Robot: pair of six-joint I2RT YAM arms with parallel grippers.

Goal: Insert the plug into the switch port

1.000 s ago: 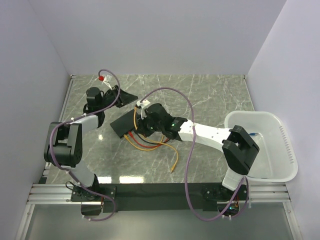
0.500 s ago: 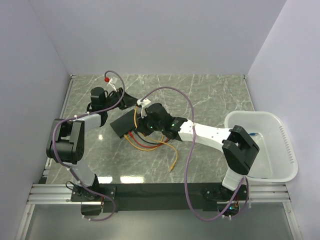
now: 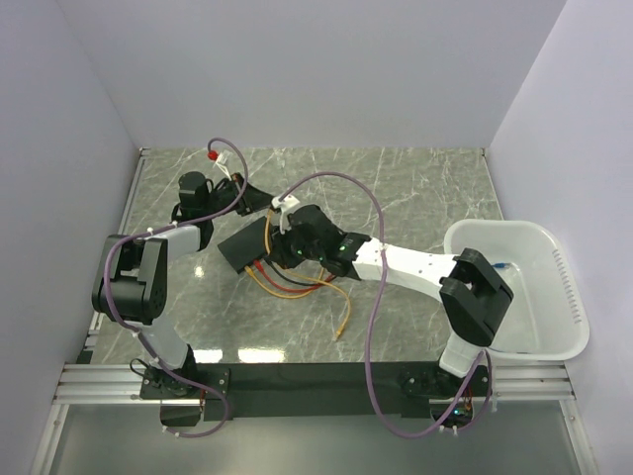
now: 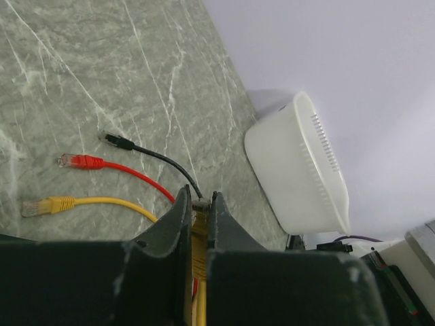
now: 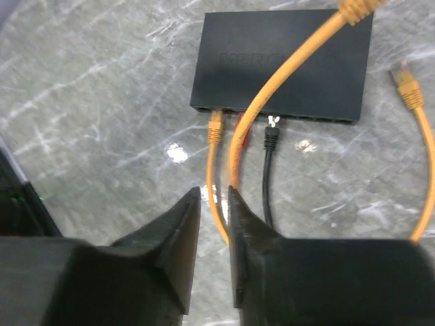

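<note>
The flat black switch [image 3: 240, 247] lies at centre left; in the right wrist view [image 5: 282, 64] an orange, a red and a black plug sit in its front sockets. My left gripper [image 3: 262, 198] hovers behind it, shut on the yellow-orange plug [image 4: 199, 207] of a raised cable. That orange cable [image 5: 272, 81] arches over the switch down to my right gripper [image 5: 215, 197], whose jaws stand narrowly apart around it, in front of the switch [image 3: 280, 252].
A white basin [image 3: 514, 287] stands at the right edge. Loose cable ends lie on the marble: a black plug [image 4: 109, 139], a red plug [image 4: 71, 161], a yellow plug [image 4: 41, 206]. Another orange plug [image 5: 408, 85] lies beside the switch.
My left gripper has swung right toward the raised cable end and closed on its plug. The right arm and the switch have stayed put.
</note>
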